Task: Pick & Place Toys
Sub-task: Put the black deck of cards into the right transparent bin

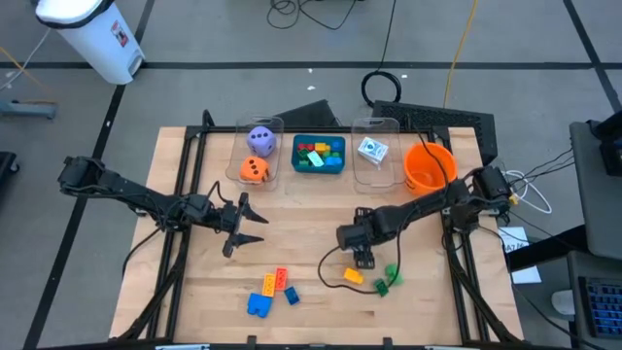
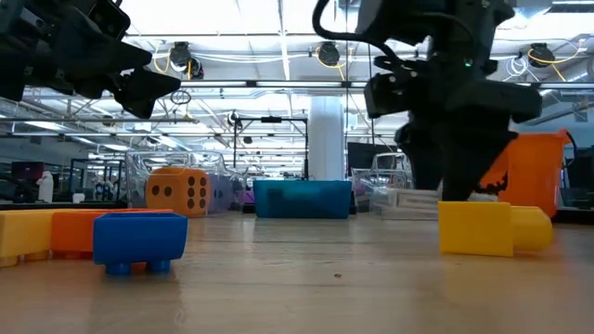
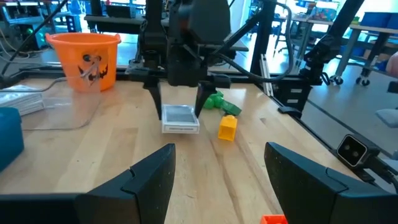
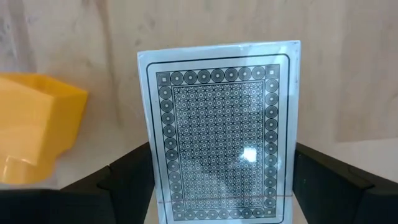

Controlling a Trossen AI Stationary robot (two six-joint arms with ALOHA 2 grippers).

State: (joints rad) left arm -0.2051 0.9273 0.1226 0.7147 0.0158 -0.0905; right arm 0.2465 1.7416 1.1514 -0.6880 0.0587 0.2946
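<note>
Wooden table under bright shop lights, and the right gripper sits low over its front half, fingers closed on a clear pack of cards held just off the boards (patterned card back facing its wrist camera). A yellow brick lies just beside it, green bricks a little further out. The left gripper hangs partly open and empty, well apart. Blue, orange and yellow bricks lie near the front edge — the dice sit in a clear bin at the back.
</note>
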